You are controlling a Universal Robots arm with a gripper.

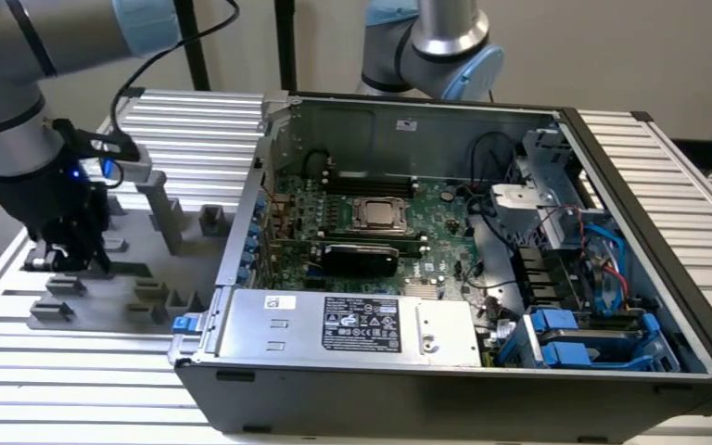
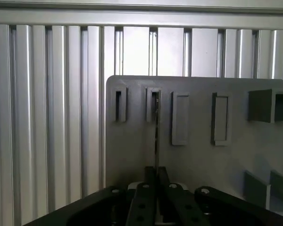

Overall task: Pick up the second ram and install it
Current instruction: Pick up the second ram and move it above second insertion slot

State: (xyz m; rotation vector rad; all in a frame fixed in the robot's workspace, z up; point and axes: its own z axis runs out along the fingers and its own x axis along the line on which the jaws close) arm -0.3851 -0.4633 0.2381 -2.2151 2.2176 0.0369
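Claw (image 2: 156, 175): drawn narrow, pinching second ram (image 2: 156, 134) about its middle. Ram: edge-on, long axis straight ahead of claw, far end above slot of grey holder plate (image 2: 132, 155). Exterior view: claw at 9 o'clock of computer case (image 1: 455, 385), well apart.
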